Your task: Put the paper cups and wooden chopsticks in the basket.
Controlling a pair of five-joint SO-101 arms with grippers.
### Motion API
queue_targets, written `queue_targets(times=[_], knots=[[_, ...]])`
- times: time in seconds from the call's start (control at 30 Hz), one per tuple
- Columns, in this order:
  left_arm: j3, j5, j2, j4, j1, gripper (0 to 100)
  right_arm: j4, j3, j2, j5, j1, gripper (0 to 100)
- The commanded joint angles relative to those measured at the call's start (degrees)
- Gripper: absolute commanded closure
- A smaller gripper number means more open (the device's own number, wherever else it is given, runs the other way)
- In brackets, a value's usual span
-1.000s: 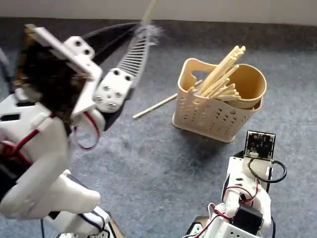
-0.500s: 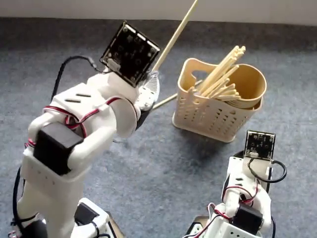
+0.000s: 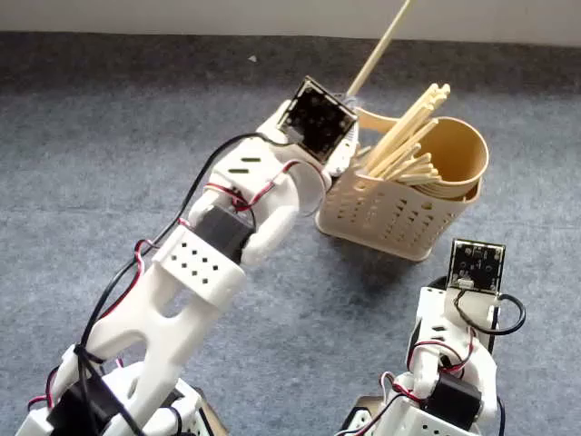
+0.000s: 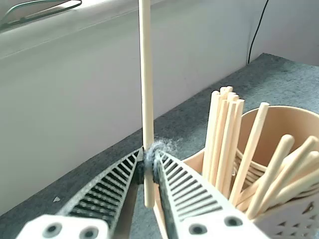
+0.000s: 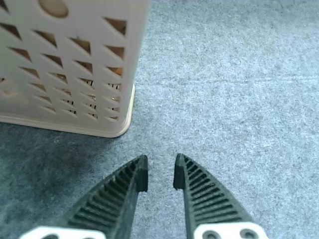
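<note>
Left gripper (image 4: pixel 148 160) is clamped on one wooden chopstick (image 4: pixel 145 74), pinched close to its lower end, with a short stub poking out below the jaws. Its long axis runs nearly upright, and in the high view the free end (image 3: pixel 382 40) leans up and toward the far right. The left gripper sits at the far-left corner of the basket (image 3: pixel 381 218), just beside the rim (can't tell if it touches).

The basket opening lies right of and slightly nearer than the held stick. The bundle of chopsticks (image 3: pixel 406 134) already inside fans up toward the far right, leaning against the paper cups (image 3: pixel 457 150) stacked in the right half of the basket.

Judgement: the next move needs a short shift right over the rim, lower tip first, into the gap left of the bundle. The tall free end could tip out if let go too high.

Right gripper (image 5: pixel 160 173) is low over the grey carpet (image 5: pixel 239 74) just at the near side of the basket (image 5: pixel 65 64), jaws a little apart with nothing between them. The left arm is plainly the one in position.
</note>
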Motion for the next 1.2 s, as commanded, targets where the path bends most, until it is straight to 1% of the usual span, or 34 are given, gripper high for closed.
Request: queue_targets(times=[0.0, 0.07, 0.17, 0.23, 0.37, 0.67, 0.77, 0.93, 1.0, 1.17], knots=[[-5.85, -0.44, 2.95, -1.85, 4.7, 99, -1.01, -0.31, -0.57, 0.44, -0.66, 89.6], [-7.25, -0.44, 4.88, -2.2, 7.25, 99, -1.01, -0.31, -0.57, 0.44, -0.66, 89.6], [-8.31, -0.26, 7.52, -2.2, 9.1, 99, -1.01, -0.31, -0.57, 0.44, -0.66, 89.6], [-8.31, -0.26, 9.1, -2.2, 9.01, 99, -1.01, -0.31, -0.57, 0.44, -0.66, 89.6], [-8.4, -0.18, 11.82, -2.11, 8.84, 95, -1.01, -0.31, -0.57, 0.44, -0.66, 89.6], [-8.22, -0.18, 12.09, -1.67, 9.1, 95, -1.01, -0.31, -0.57, 0.62, -0.66, 89.6], [-8.22, -0.18, 12.09, 0.0, 9.36, 95, -1.01, -0.31, -0.57, 0.62, -0.66, 89.6], [-8.13, -0.09, 12.09, 0.53, 9.54, 87, -1.01, -0.31, -0.57, 0.62, -0.66, 89.6], [-8.22, -0.18, 12.09, 1.85, 9.89, 87, -1.01, -0.31, -0.57, 0.62, -0.66, 89.6], [-8.22, -0.44, 12.09, 2.2, 9.45, 87, -1.01, -0.31, -0.57, 0.62, -0.66, 89.6]])
